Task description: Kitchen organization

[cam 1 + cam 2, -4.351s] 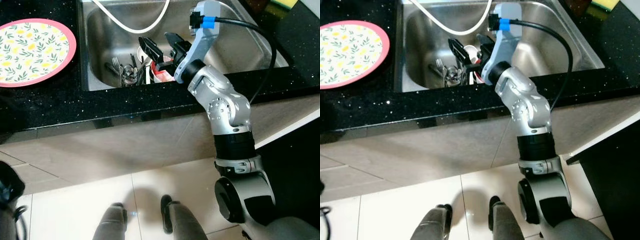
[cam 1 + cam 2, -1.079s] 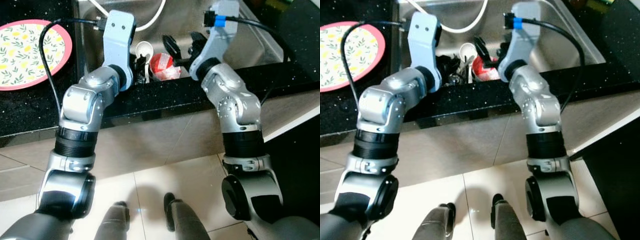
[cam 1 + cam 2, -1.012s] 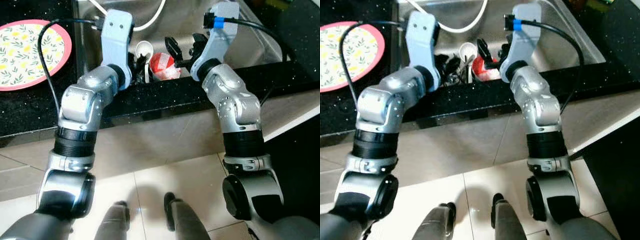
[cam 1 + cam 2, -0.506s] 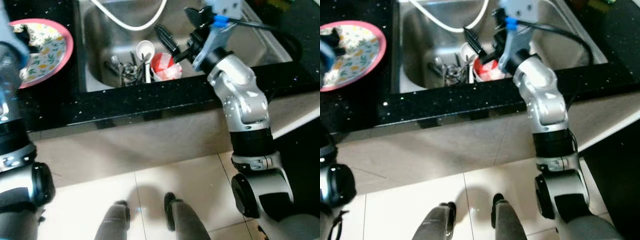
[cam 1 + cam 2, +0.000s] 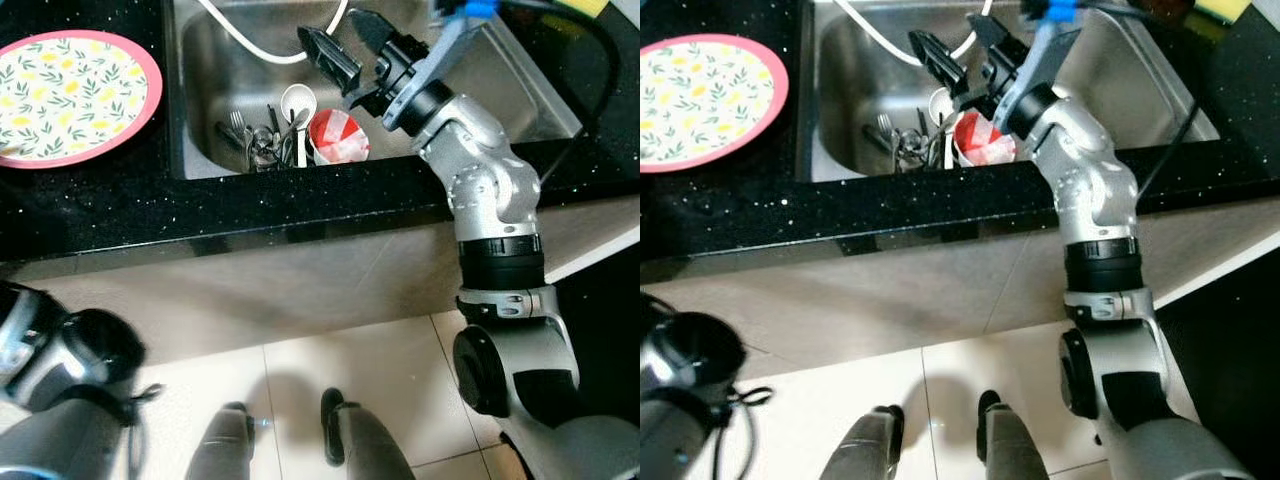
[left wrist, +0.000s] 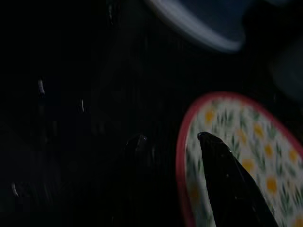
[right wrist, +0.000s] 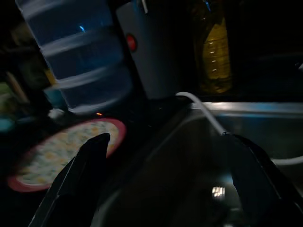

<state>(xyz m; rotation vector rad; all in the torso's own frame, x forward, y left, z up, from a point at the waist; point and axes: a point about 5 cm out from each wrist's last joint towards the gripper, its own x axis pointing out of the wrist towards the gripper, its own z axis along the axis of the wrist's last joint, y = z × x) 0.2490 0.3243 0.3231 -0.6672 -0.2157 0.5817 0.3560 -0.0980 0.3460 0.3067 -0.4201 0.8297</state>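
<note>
Right gripper (image 5: pixel 346 45): fingers spread, empty, above steel sink (image 5: pixel 200 90). Below it: red-and-white cup (image 5: pixel 337 138), white spoon (image 5: pixel 297 105), metal cutlery (image 5: pixel 255 143). Well left: pink-rimmed floral plate (image 5: pixel 68 95).

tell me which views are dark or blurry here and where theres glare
Left wrist view: very dark, the floral plate soft and one black finger barely separable. Right wrist view: dim and slightly blurred, a small glint inside the sink. Both eye views: well lit and sharp, with sheen on the sink steel.
</note>
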